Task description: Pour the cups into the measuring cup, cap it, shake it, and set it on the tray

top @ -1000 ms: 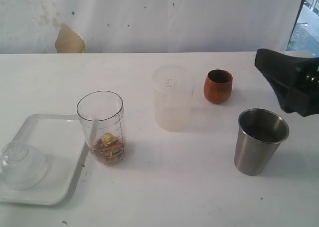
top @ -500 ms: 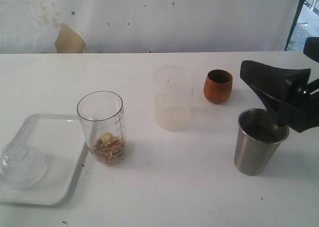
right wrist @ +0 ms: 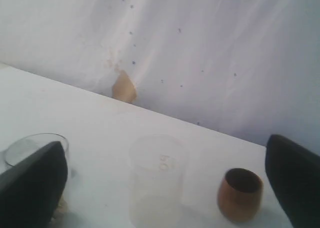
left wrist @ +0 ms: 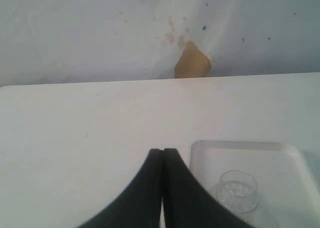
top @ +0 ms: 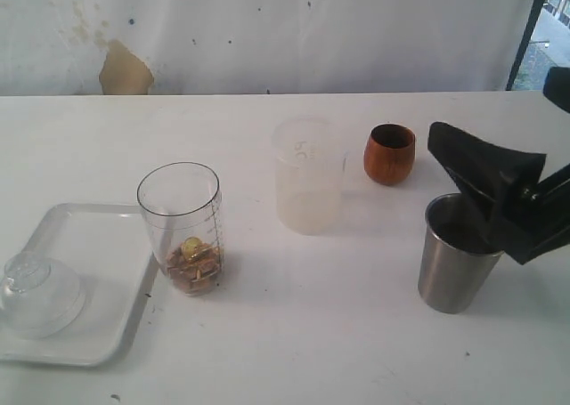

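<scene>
- Writing: the frosted tumbler point(top: 308, 175) carries a faint raised mark just under its rim, two characters too blurred to read. The measuring cup point(top: 180, 227) shows dark graduation lines down its side, and no figures can be made out.
- The measuring cup stands upright and uncapped. It holds a shallow layer of brownish bits with one yellowish piece on top.
- The tray point(top: 98, 236) lies just left of the measuring cup, its rim close to the cup's base. A clear domed lid point(top: 40, 291) rests in it, at the end far from the measuring cup.
- The frosted tumbler stands right of the measuring cup and farther back. Its contents cannot be told through the milky wall.
- The wooden cup point(top: 389, 154) is farther right of the measuring cup, beyond the tumbler. Its inside is dark.
- The steel cup point(top: 450, 276) stands well to the right of the measuring cup. Its mouth is partly hidden, so its contents cannot be told.
- The right gripper point(top: 499, 200) is high up, hiding part of the steel cup's rim from view, with jaws spread wide, gripping nothing. Whether it touches the cup cannot be told.
- The left gripper point(left wrist: 162, 153) has its fingers pressed together with nothing between them. Only its own wrist view shows it, with the tray and lid just past its tips.
</scene>
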`<state>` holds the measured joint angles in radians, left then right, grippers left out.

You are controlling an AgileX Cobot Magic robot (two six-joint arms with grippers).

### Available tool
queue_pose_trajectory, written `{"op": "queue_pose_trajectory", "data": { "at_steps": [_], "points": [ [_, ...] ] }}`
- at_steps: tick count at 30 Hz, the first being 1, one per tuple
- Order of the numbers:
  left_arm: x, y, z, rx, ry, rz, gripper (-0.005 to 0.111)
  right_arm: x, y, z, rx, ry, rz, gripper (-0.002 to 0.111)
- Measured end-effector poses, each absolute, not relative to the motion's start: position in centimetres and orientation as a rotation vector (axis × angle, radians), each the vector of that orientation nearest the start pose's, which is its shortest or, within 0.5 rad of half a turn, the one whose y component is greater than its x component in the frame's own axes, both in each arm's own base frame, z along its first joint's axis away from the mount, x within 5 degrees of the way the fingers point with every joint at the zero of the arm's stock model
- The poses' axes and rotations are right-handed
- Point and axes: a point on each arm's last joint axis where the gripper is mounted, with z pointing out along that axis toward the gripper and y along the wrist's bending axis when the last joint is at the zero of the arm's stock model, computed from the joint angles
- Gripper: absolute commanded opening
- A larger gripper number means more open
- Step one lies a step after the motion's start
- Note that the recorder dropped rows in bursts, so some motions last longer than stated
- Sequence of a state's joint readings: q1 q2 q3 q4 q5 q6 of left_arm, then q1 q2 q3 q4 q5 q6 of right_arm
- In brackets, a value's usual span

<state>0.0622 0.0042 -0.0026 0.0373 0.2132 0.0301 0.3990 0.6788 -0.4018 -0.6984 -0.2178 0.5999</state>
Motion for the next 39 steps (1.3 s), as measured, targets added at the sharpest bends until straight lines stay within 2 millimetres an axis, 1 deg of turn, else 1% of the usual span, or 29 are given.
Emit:
{"op": "queue_pose_trajectory", "data": {
  "at_steps": [3, 5, 13, 20, 23, 26, 31, 39],
  "points": [
    [5.6, 0.4, 19.4, -0.002, 1.699, 0.103, 0.0, 12.7, 6.1, 29.0, -0.477, 1.562, 0.267, 0.105],
    [5.6, 0.4, 19.4, -0.002, 1.699, 0.103, 0.0, 12.4, 5.7, 28.0, -0.462, 1.595, 0.242, 0.105],
    [5.6, 0.4, 19.4, -0.002, 1.699, 0.103, 0.0, 11.4, 5.2, 24.2, -0.442, 1.576, 0.258, 0.105],
    [5.6, 0.4, 19.4, -0.002, 1.699, 0.103, 0.0, 10.7, 4.5, 21.2, -0.413, 1.646, 0.23, 0.105],
    [5.6, 0.4, 19.4, -0.002, 1.699, 0.103, 0.0, 10.4, 4.0, 20.0, -0.372, 1.681, 0.212, 0.105],
    [5.6, 0.4, 19.4, -0.002, 1.699, 0.103, 0.0, 10.4, 3.7, 19.8, -0.344, 1.688, 0.183, 0.105],
    [5.6, 0.4, 19.4, -0.002, 1.699, 0.103, 0.0, 10.7, 3.7, 19.7, -0.339, 1.693, 0.167, 0.105],
    [5.6, 0.4, 19.4, -0.002, 1.699, 0.103, 0.0, 12.4, 4.5, 17.8, -0.371, 1.805, 0.171, 0.105]
  ]
}}
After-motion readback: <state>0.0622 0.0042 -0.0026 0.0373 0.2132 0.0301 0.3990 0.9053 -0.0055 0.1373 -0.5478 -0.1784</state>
